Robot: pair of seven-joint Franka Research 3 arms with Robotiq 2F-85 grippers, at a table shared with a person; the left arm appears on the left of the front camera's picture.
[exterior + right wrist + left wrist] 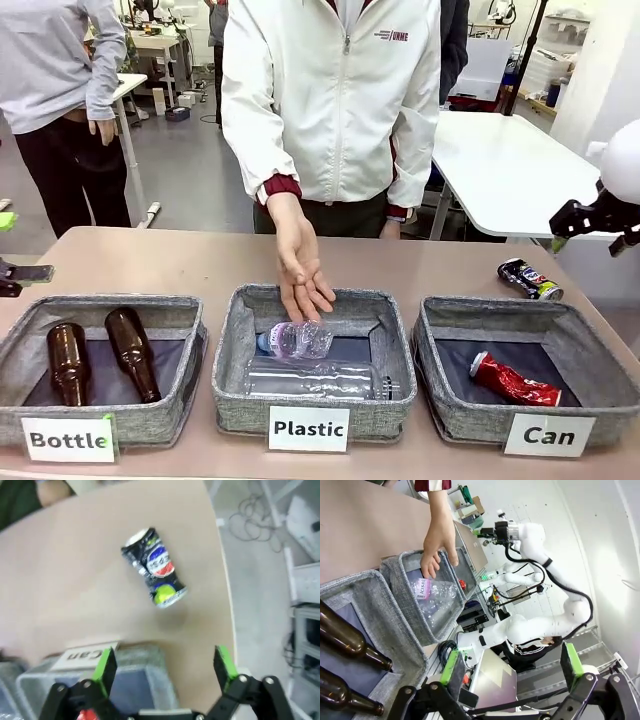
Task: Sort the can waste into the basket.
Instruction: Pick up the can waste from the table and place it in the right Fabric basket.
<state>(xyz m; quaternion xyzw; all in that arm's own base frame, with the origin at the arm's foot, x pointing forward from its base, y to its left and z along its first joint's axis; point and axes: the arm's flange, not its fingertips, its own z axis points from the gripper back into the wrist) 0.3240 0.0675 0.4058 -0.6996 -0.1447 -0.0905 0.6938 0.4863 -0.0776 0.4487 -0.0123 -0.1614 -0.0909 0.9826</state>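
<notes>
dark can [530,279]: bare table [180,260] all round | Can basket [520,318]: mouth open | person's hand [300,270]: over Plastic basket [235,360]

Brown bottles [130,352] in Bottle basket [100,303]; perhaps two clear bottles [310,378]

At the lower right of my front view I see the grey fabric basket [432,335], rectangular and dark-bottomed, with a white card [549,435] reading "Can" on its near wall. The crushed red can [515,381] lies on its side inside it. The crushed dark can [530,279], marked blue, white and red, lies on the table [180,260] just beyond the basket's far right corner.
</notes>
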